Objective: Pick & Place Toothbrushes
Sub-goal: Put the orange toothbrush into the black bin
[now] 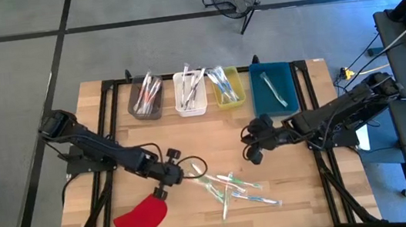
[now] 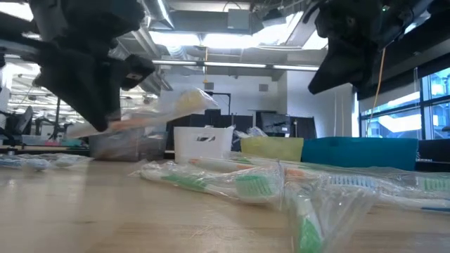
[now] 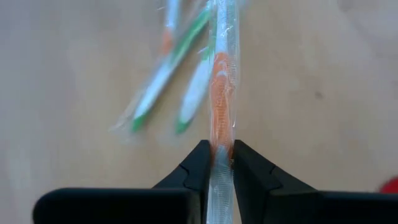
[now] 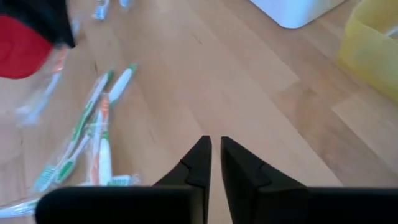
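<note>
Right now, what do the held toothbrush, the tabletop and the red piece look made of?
Toothbrush in the left gripper: plastic with an orange grip, inside a clear glossy film wrapper that shows glare and creases. Tabletop: light wood, matte, plank seams and grain visible. Red piece: looks like soft cloth or felt, flat and dull, though hard to confirm.

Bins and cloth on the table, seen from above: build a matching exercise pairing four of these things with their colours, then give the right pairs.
Things:
1. bin at the row's left end
2. bin at the row's right end
3. bin second from the right
4. cloth

Colours:
A. yellow
B. red
C. grey-brown
D. teal blue

Pairs: 1-C, 2-D, 3-A, 4-B
</note>
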